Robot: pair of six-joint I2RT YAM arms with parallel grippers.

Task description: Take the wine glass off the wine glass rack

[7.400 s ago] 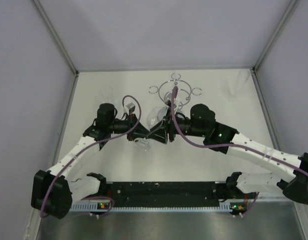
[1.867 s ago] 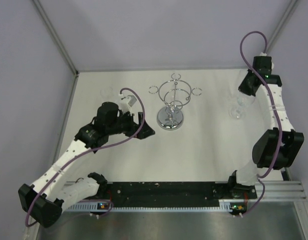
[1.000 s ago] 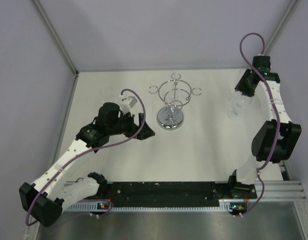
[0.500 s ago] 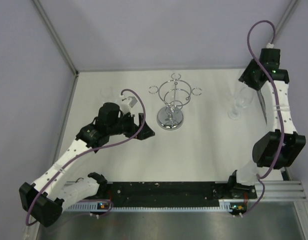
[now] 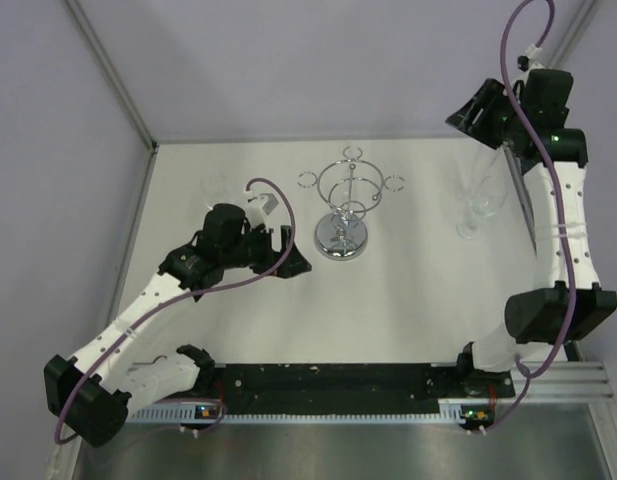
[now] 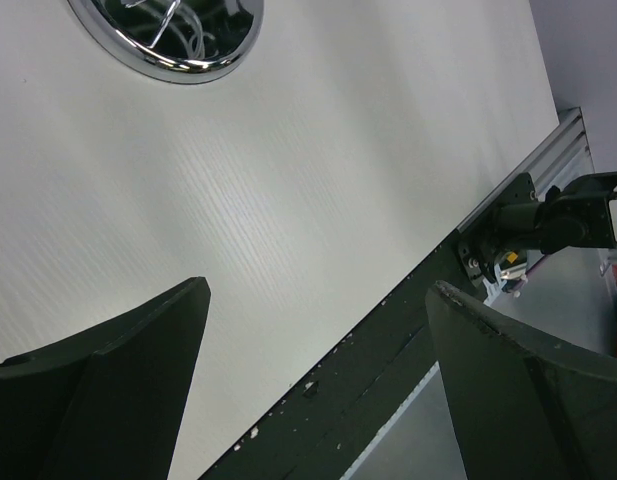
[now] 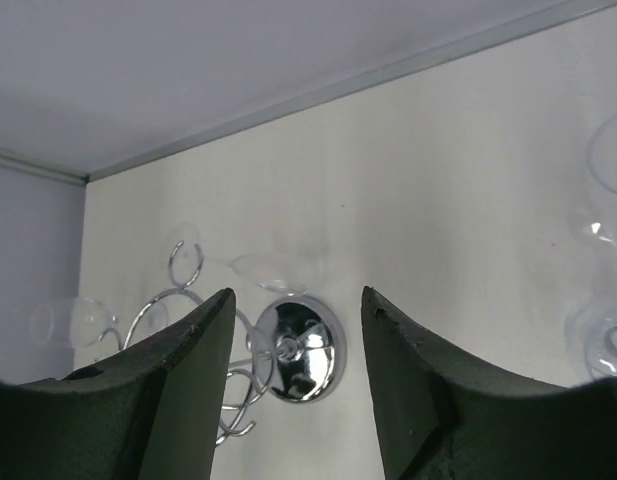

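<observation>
chrome wire wine glass rack with a round mirrored base (image 5: pixel 341 240) stands mid-table, and from above none of its ringed arms visibly carries a glass. the clear stemmed wine glass (image 5: pixel 480 205) stands upright on its foot on the white table (image 5: pixel 408 300), well apart from the rack, off to the right near the wall. the right gripper (image 7: pixel 296 298) hangs raised above it toward the back right corner, black fingers apart with nothing between them. the left gripper (image 6: pixel 318 290) hangs well above the table, just left of the rack's base, spread wide and empty. a fainter second clear glass (image 5: pixel 216 190) shows at the table's left.

judging by this, the glass is off the rack and set down, so the step in hand is getting the right arm clear. to do that well, leave the fingers parted and rise straight before swinging home. steer the elbow and the purple cable (image 5: pixel 506 45) wide of the bowl, because a tall glass on a narrow foot would likely tip at a slight brush. the left arm should avoid the rack's arms when it moves.
</observation>
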